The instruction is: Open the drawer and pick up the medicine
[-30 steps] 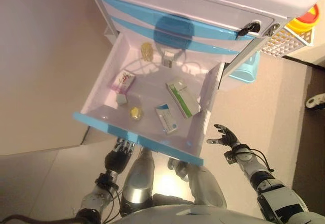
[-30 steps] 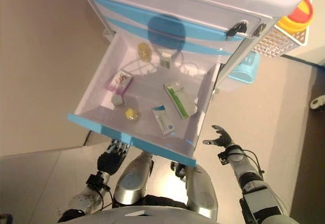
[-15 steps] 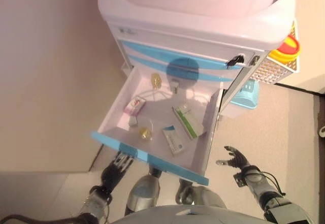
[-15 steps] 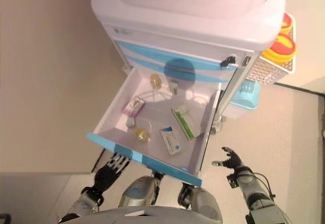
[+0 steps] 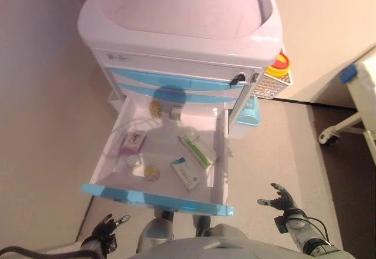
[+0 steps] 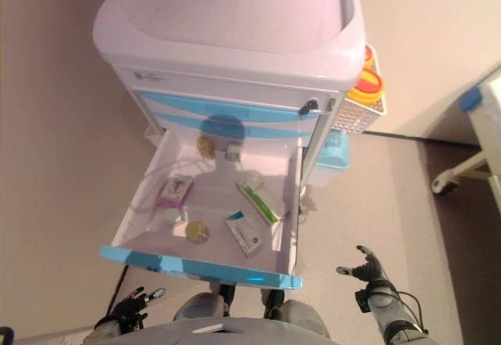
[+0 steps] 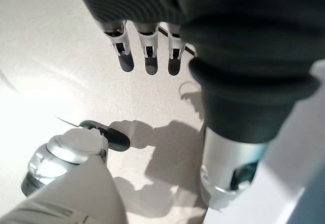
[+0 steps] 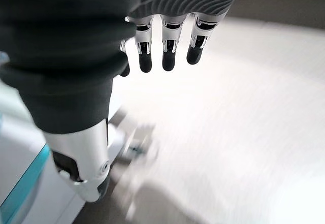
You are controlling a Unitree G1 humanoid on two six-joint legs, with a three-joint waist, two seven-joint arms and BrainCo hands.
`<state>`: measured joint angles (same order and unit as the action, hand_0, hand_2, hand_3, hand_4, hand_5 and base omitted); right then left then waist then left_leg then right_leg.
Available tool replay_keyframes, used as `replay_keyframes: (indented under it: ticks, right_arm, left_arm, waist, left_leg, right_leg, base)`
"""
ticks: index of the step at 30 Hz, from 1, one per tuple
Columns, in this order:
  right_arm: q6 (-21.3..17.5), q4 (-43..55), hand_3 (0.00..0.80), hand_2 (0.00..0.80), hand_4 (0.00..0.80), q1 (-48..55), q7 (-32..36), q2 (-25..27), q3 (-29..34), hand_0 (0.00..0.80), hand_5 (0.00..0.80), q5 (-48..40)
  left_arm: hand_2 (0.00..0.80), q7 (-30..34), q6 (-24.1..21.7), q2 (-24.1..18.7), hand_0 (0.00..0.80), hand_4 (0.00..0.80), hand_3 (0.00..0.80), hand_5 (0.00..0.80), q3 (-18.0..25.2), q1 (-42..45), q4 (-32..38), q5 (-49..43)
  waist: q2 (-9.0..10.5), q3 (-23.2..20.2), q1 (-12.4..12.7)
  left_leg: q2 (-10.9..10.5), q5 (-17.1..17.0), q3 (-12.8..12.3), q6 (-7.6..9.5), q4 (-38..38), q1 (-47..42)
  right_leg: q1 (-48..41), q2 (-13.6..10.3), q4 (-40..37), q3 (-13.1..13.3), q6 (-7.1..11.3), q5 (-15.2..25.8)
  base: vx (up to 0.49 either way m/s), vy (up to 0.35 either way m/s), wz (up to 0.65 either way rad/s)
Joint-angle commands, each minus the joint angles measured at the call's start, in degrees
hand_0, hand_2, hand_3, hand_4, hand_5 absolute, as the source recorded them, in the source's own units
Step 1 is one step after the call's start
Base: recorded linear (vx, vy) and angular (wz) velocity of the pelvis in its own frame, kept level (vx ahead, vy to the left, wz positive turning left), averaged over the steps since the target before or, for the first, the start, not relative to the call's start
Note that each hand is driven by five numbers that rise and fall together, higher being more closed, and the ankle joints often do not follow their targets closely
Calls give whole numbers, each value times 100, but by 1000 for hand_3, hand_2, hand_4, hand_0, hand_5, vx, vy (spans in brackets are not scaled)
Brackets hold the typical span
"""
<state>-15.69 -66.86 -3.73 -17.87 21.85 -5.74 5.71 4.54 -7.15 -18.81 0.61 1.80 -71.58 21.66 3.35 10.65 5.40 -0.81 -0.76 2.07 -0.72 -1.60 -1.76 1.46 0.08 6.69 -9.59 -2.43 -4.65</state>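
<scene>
The cart's lower drawer (image 5: pixel 155 199) stands pulled out, its blue front toward me. Inside lie a green-and-white medicine box (image 5: pixel 197 151), a blue-and-white box (image 5: pixel 185 174), a pink box (image 5: pixel 133 142), a small white bottle (image 5: pixel 134 161) and two yellow round items (image 5: pixel 153 172). My left hand (image 5: pixel 104 228) hangs below the drawer front at the lower left, apart from it, fingers (image 7: pixel 147 51) straight over the floor and holding nothing. My right hand (image 5: pixel 282 201) is open at the lower right, beside the drawer's right corner, its fingers (image 8: pixel 167 46) straight and empty.
The white cart (image 5: pixel 176 24) has a tub-shaped top and a shut blue-striped drawer above the open one. A white basket with a yellow-and-red container (image 5: pixel 281 65) hangs on its right side, over a light blue bin (image 5: pixel 249 112). A wheeled frame (image 5: pixel 326 137) stands at the far right.
The camera has drawn back, so more of the cart's top now shows. My left hand has dropped away from under the drawer front. The drawer's contents lie as before.
</scene>
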Motion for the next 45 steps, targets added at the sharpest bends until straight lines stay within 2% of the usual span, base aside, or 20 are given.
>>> replay_keyframes:
  ticks: [1,3,5,7,9,14,16,20,28,32,37,45]
  right_arm:
    - [-169,1194,0,0,0,-26,-918,521,388,0,0,-181]
    - [0,2496,0,0,0,95,-1003,712,558,0,0,-90]
    - [-101,3606,0,0,0,215,-990,834,672,0,0,178]
    - [-250,4714,0,0,0,271,-723,902,744,0,0,476]
    - [-692,5598,0,0,0,225,-347,1051,638,0,0,695]
    - [-1246,7079,0,0,0,-93,720,1503,167,0,0,658]
    - [-1431,7353,0,0,0,-311,1058,1638,-75,0,0,661]
    - [-1498,7737,0,0,0,-951,1806,1824,-675,0,0,588]
    - [-1233,7520,0,0,0,-2250,2868,1683,-2274,0,0,816]
    - [-1241,6938,0,0,0,-2688,3151,1486,-2944,0,0,1169]
    - [-1272,6024,0,0,0,-3216,3041,1230,-3681,0,0,1915]
    - [-1181,4442,0,0,0,-3611,2312,791,-4465,0,0,3134]
  left_arm:
    - [0,-60,154,-94,0,0,0,0,-172,-35,-150,-566]
    - [0,30,140,-48,0,0,0,0,-155,108,-123,-716]
    - [0,56,159,1,0,0,0,0,-145,228,-74,-744]
    - [0,161,124,62,0,0,0,0,-114,275,-47,-938]
    - [0,191,35,142,0,0,0,0,-199,275,-38,-1169]
    - [0,94,-88,295,0,0,0,0,-421,193,-98,-1116]
    - [0,55,-164,328,0,0,0,0,-491,189,-111,-1055]
    - [0,-26,-175,315,0,0,0,0,-544,188,-73,-848]
    - [0,-153,-81,142,0,0,0,0,-540,182,-5,-557]
    - [0,-171,-9,56,0,0,0,0,-536,107,16,-502]
    - [0,-123,54,-23,0,0,0,0,-561,-10,65,-596]
    - [0,119,66,-10,0,0,0,0,-743,-74,155,-1026]
  waist:
    - [61,155,-214]
    - [67,138,-339]
    - [52,110,-448]
    - [34,77,-545]
    - [19,35,-593]
    - [29,-56,-528]
    - [46,-87,-439]
    - [81,-142,-199]
    - [185,-132,285]
    - [207,-100,521]
    - [236,-37,792]
    - [196,11,1156]
  left_leg:
    - [-503,450,-2,316,-61,22]
    - [-489,478,-102,350,-2,-34]
    - [-484,486,-185,369,44,-63]
    - [-490,497,-254,397,79,-70]
    - [-493,497,-313,414,111,-64]
    - [-501,521,-369,412,119,-24]
    - [-514,529,-345,410,110,1]
    - [-524,478,-202,384,174,36]
    - [-523,349,246,310,273,125]
    - [-503,245,525,214,333,162]
    - [-476,97,879,67,356,282]
    - [-436,-119,1273,-139,376,494]
  right_leg:
    - [-317,-146,-289,312,607,346]
    - [-272,-138,-290,428,648,397]
    - [-217,-141,-281,535,686,429]
    - [-137,-145,-256,645,724,442]
    - [-56,-158,-221,716,759,451]
    - [9,-203,-210,719,792,438]
    - [2,-219,-219,676,791,428]
    - [-49,-226,-252,520,769,385]
    - [-184,-167,-334,167,605,228]
    - [-290,-117,-383,-57,479,121]
    - [-395,-46,-467,-360,352,42]
    - [-494,-4,-523,-797,260,-37]
  base:
    - [-24,30,-39]
    - [-30,44,-38]
    - [-40,62,-52]
    - [-52,56,-36]
    - [-63,38,-20]
    - [-52,10,-15]
    - [-41,-20,3]
    - [-31,-38,15]
    - [-26,-68,42]
    - [4,-81,55]
    - [-16,-104,49]
    - [-6,-75,34]
